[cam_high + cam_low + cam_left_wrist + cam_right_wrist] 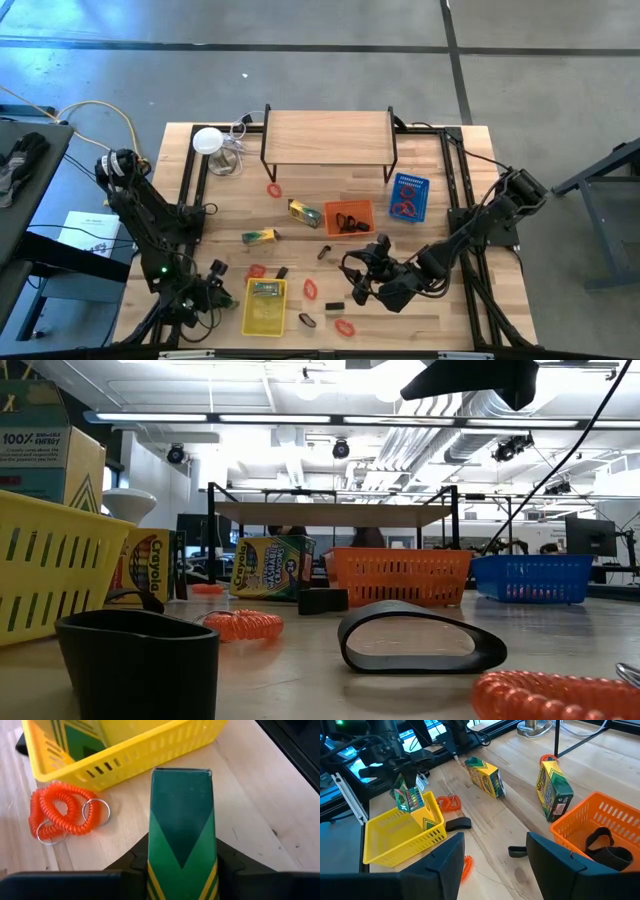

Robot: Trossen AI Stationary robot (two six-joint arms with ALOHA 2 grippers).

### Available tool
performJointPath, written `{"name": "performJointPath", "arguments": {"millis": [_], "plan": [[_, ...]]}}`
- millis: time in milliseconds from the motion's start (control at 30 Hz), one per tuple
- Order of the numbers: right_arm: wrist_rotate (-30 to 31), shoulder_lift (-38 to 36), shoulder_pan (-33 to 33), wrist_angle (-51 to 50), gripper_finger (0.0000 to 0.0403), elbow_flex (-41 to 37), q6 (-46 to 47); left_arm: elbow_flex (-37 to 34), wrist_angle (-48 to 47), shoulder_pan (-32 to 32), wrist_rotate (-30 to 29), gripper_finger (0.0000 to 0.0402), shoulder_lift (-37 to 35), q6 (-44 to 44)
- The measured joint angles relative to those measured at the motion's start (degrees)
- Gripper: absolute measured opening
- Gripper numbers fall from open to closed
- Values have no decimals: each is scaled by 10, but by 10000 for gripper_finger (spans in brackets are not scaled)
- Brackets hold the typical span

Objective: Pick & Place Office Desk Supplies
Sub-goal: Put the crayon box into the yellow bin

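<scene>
My left gripper (182,870) is shut on a yellow-green pack (182,820) just outside the left wall of the yellow basket (265,318), which has another pack (263,290) lying in it. My right gripper (495,865) is open and hovers over the table right of that basket (395,837), touching nothing. Two more packs (305,212) (260,236) lie on the table. Red bands (310,288) (344,327) and black clips (334,306) (282,272) are scattered about. A red band with key rings (60,815) lies beside the held pack. My left gripper pinches the green pack between its two fingers (135,867), one on each long side. The pack's end (182,775) sticks out past the fingertips. The right wrist view shows the fingers coming from above and the pack (409,799) hanging below them, its lower end hidden behind the basket wall.
An orange basket (350,205) holds black clips and a blue basket (408,182) holds red bands. A wooden shelf on black legs (328,138) stands at the far side, with a white disc (207,141) to its left. Black rails (455,190) border the table.
</scene>
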Motion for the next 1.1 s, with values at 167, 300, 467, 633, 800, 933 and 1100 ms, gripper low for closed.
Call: {"name": "performJointPath", "arguments": {"millis": [167,300,467,633,800,933,1100], "plan": [[-30,0,0,23,200,0,0,6,-7,-9,0,107,-9,41],[-47,0,0,39,200,0,-15,38,-26,-17,-13,107,-38,70],[-56,2,1,60,200,0,6,94,-57,-48,-97,109,-59,181],[-144,38,1,188,200,-1,2,131,-26,-88,-232,112,-55,477],[-244,114,-11,430,200,-1,-67,131,56,-75,-262,114,-35,743],[-288,186,-36,608,200,0,-60,131,121,-42,-249,115,8,871],[-355,247,-76,700,200,1,-19,130,288,-9,-216,115,77,1036]]}}
